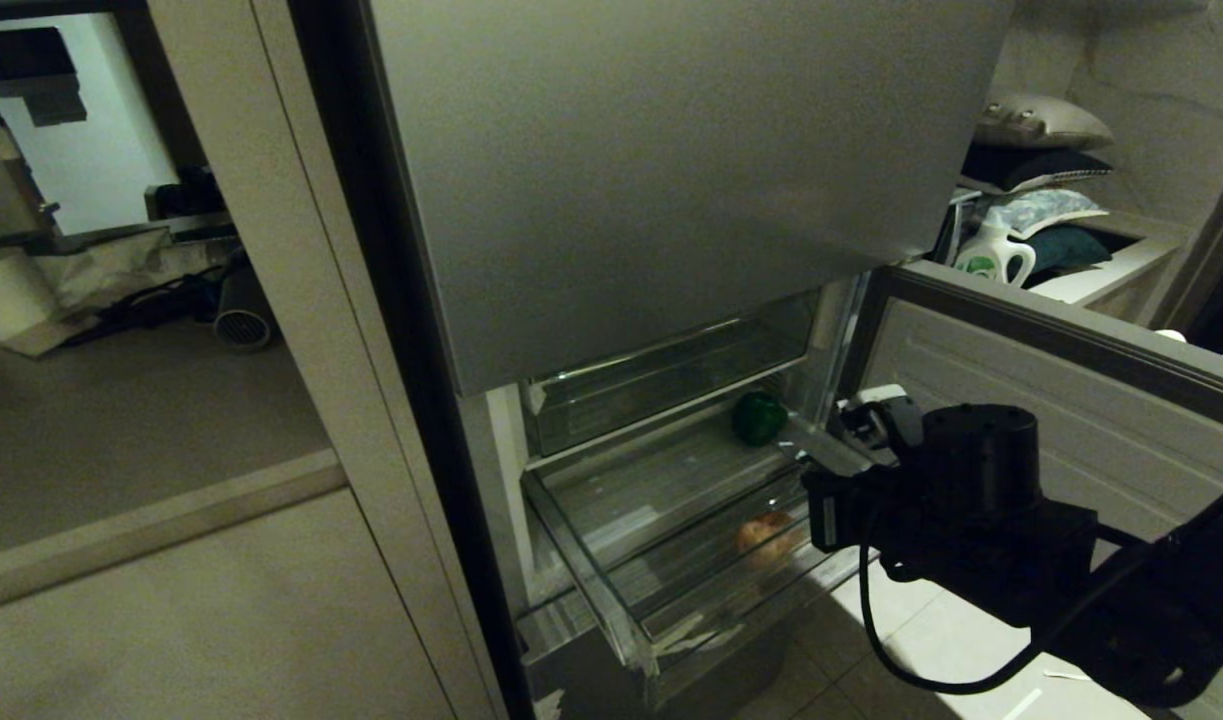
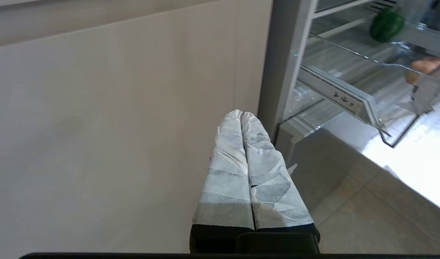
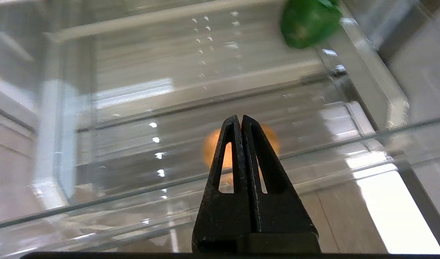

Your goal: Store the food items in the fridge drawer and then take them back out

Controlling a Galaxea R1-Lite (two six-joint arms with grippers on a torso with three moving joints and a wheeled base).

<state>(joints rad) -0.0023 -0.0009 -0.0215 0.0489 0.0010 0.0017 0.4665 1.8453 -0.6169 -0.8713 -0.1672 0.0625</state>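
Note:
The fridge drawer (image 1: pixel 583 572) is pulled out, clear, with a ribbed floor and whitish tape scraps on its front. A tan-brown potato-like food item (image 1: pixel 766 535) lies in it toward the right. A dark green rounded food item (image 1: pixel 758 417) sits farther back at the right, on what looks like a higher clear level. My right gripper (image 3: pixel 240 118) is shut and empty, just outside the drawer's front wall, pointing at the potato-like item (image 3: pixel 212 147); the green one (image 3: pixel 308 21) is beyond. My left gripper (image 2: pixel 241 113), with white-wrapped fingers, is shut and empty, low beside the fridge's left side.
The grey upper fridge door (image 1: pixel 671 180) hangs above the drawer. An open fridge door (image 1: pixel 1021 370) stands close to the right, beside my right arm. A white-and-green detergent jug (image 1: pixel 993 255) and pillows sit behind it. Beige cabinet panels (image 1: pixel 221 600) line the left.

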